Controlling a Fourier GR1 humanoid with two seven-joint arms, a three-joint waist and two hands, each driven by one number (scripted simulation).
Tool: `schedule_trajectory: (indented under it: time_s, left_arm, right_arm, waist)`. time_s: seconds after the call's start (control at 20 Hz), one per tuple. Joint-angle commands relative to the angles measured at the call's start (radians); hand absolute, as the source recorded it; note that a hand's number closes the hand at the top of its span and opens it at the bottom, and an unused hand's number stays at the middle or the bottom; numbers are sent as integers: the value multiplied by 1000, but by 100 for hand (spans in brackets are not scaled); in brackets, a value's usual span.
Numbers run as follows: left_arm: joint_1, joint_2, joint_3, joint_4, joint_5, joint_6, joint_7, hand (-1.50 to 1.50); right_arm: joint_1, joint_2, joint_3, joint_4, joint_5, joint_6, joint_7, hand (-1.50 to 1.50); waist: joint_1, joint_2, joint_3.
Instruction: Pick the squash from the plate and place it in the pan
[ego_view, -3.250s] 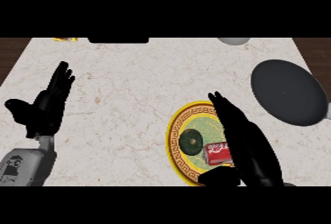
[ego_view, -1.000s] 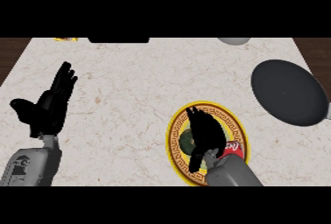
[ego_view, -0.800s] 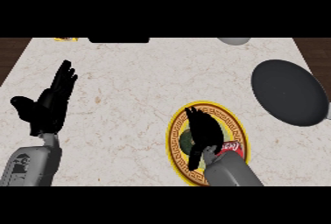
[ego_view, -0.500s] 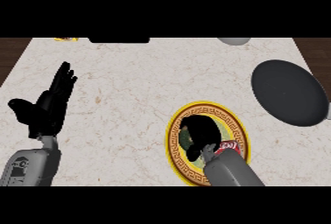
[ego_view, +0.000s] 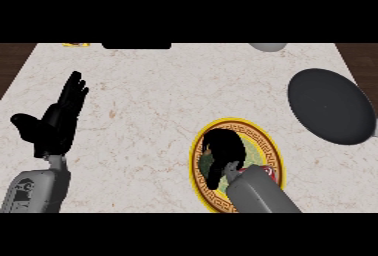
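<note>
Fingers of the right hand (ego_view: 220, 152) curl down over the middle of the plate (ego_view: 262, 142), closed around the spot where the dark green squash (ego_view: 207, 159) lies; only a sliver of green shows at the hand's left edge, so the grasp appears to be on the squash, though most of it is hidden beneath the black fingers. The hand comes in from the near side with its grey forearm lying over the plate's near rim, which suits a top-down pinch on something low sitting in a shallow dish. A small red object (ego_view: 272, 171) peeks out just to the right of the wrist, still on the plate. The pan (ego_view: 331, 106) sits up and to the right of the hand, apart from the plate, with bare counter (ego_view: 148, 100) between them, so a lift and a diagonal carry away from the body looks unobstructed; the pan's far right side runs close to the counter edge, leaving little margin there. The left hand (ego_view: 53, 122) rests open with fingers upright, well off to the left.
</note>
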Motion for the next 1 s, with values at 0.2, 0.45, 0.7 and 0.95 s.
schedule_trajectory:
  time_s: [0.2,0.45,0.7,0.95]
  left_arm:
    - [35,-6,-2,-55,-2,-6,5,0]
    - [30,-1,5,-17,-3,-5,17,0]
    - [1,-16,9,7,-5,10,12,0]
    - [23,8,21,-17,-3,-8,0,0]
  right_arm:
    - [-62,3,35,-3,-21,-163,164,150]
    - [-160,-66,51,-129,170,-280,236,150]
    - [-172,-64,27,-317,251,-300,320,150]
    - [-122,-161,-98,-434,272,-322,302,150]
  waist:
    - [0,-1,0]
    - [-17,-7,0]
    - [-19,-5,0]
    - [-13,-3,0]
